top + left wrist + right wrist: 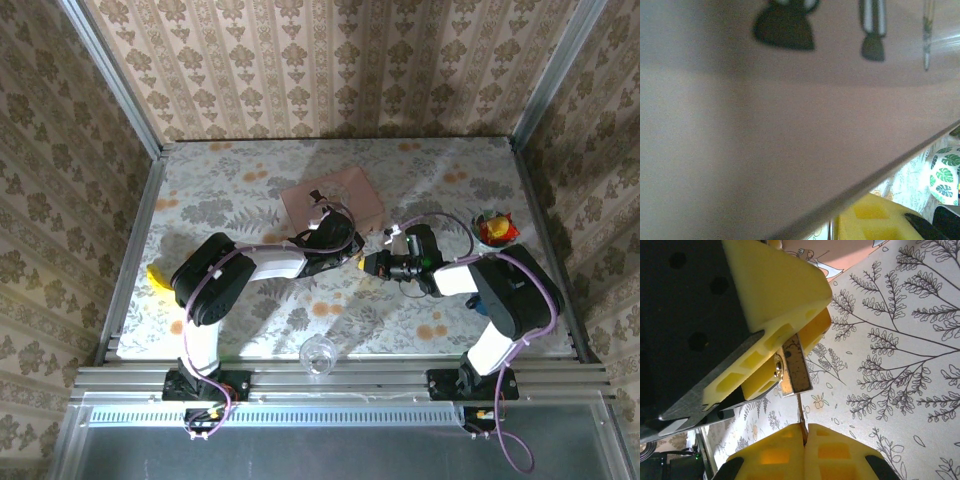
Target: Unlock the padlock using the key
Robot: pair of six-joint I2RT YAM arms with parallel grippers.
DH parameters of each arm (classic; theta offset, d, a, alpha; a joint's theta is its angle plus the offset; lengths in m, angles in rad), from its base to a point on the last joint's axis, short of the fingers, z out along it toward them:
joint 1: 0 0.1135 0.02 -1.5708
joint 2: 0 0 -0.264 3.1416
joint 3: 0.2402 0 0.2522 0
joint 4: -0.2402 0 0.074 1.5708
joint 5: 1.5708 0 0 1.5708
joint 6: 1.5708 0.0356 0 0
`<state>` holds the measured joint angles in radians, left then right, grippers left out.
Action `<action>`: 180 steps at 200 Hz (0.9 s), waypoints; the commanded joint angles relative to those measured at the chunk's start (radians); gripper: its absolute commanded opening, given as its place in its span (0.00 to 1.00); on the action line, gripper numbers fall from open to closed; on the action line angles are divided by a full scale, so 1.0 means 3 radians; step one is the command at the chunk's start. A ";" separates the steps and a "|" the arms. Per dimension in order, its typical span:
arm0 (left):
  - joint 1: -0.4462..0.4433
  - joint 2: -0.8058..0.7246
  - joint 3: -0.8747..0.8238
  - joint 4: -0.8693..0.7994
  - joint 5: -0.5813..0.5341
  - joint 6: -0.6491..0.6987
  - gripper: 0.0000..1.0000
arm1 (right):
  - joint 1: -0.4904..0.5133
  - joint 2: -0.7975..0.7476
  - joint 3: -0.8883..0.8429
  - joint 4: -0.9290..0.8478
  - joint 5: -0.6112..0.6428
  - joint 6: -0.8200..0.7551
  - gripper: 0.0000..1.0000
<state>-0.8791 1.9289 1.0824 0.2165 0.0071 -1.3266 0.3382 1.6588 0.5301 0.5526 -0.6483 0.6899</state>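
Right end effector: my right end effector [805,434] had its two yellow fingers pressed together, pinching the key [801,415] between their tips.
Key: a thin dark sliver stood up out of that pinch. Its free end reached the lower edge of the padlock [794,369]; I could not tell whether it had entered the keyhole.
Left end effector: my left end effector [787,352] was clamped on the padlock, with one yellow finger above it and one below.
Padlock: it was held up off the surface [230,190], between my two end effectors. A rounded brass part sat against the lower left finger, and a flat rectangular face jutted out towards the key. I could not make out the shackle.
Where the two met: in the top view this was near the middle of the surface, just in front of the pink box [335,195], with my arms coming in from either side.
Pink box: it lay flat towards the far middle. It was blurred and very close in the left wrist view, with dark printed shapes along its upper part.
Glass: a clear glass [318,355] stood at the near edge, between my two bases and well apart from the padlock.
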 commanded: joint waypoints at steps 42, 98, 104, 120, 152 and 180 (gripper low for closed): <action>-0.0187 0.0074 -0.0149 -0.0272 0.0708 -0.0312 0.00 | -0.0037 -0.0284 0.0237 -0.0115 0.0438 -0.0234 0.06; -0.0180 0.0074 -0.0159 -0.0264 0.0703 -0.0322 0.00 | -0.0091 -0.0219 0.0275 -0.0155 0.0383 -0.0208 0.05; -0.0179 0.0069 -0.0158 -0.0266 0.0699 -0.0320 0.00 | -0.0101 -0.0224 0.0282 -0.0187 0.0367 -0.0216 0.04; -0.0177 0.0064 -0.0162 -0.0275 0.0692 -0.0313 0.00 | -0.0140 -0.0262 0.0306 -0.0289 0.0341 -0.0250 0.04; -0.0174 0.0074 -0.0157 -0.0272 0.0697 -0.0320 0.00 | -0.0181 -0.0274 0.0418 -0.0582 0.0277 -0.0346 0.02; -0.0181 0.0088 -0.0137 -0.0249 0.0703 -0.0319 0.00 | -0.0181 -0.0169 0.0405 -0.0470 0.0209 -0.0272 0.01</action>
<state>-0.8852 1.9285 1.0794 0.2337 0.0200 -1.3434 0.3096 1.6051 0.6090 0.3405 -0.6163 0.6083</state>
